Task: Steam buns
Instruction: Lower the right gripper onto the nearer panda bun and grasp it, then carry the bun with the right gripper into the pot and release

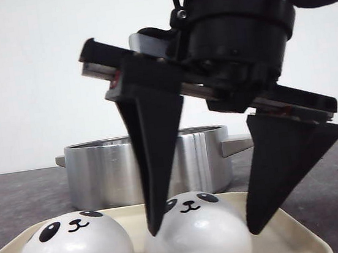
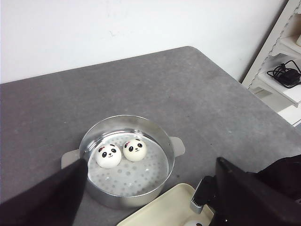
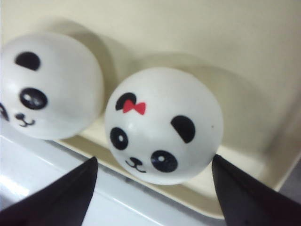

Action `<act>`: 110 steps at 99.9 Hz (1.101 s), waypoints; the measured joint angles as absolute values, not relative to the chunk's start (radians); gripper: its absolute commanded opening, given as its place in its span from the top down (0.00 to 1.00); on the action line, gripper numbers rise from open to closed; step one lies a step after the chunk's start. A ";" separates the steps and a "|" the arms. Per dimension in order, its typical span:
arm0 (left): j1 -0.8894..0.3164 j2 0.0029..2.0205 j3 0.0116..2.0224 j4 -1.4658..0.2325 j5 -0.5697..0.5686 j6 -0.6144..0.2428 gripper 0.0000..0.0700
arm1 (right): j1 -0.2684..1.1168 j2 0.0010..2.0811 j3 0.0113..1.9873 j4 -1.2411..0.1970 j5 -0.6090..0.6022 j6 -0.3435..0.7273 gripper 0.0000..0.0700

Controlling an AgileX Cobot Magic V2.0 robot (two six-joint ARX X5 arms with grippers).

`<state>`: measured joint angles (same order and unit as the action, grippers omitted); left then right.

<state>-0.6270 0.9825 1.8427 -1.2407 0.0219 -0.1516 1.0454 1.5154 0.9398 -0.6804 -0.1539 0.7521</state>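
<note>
**Two pandas on the tray, two already in the steamer**

Closest to the camera up front is a cream tray (image 1: 293, 234) with two buns sitting side by side on it, nearly touching. The left bun (image 1: 73, 252) is a plain panda face. The right bun (image 1: 198, 237) has a little red bow by one ear, which you can see clearly in the right wrist view.

The right gripper (image 1: 200, 227) hangs right over that bow bun with its jaws spread wide, one black finger on each side of it. One fingertip sits at the bun's top left edge in the front view; can't tell if it's actually touching. It isn't holding anything.

Behind the tray, on the grey worktop (image 1: 18, 200), stands the round metal steamer pot (image 2: 127, 162) with little side handles. Inside, on the perforated plate, two more panda buns (image 2: 121, 151) sit next to each other toward one side.

The left gripper (image 2: 150, 202) is up above the pot, jaws wide apart and empty.
</note>
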 measured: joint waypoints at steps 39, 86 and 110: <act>-0.627 0.982 1.843 -1.242 0.022 -0.149 0.26 | 1.036 1.542 0.940 -0.669 -0.135 0.765 0.51; -0.630 0.982 1.843 -1.242 0.022 -0.149 0.26 | 1.025 1.549 0.951 -0.662 -0.087 0.755 1.00; -0.630 0.982 1.843 -1.250 0.022 -0.149 0.26 | 1.051 1.463 1.190 -0.689 -0.042 0.733 1.00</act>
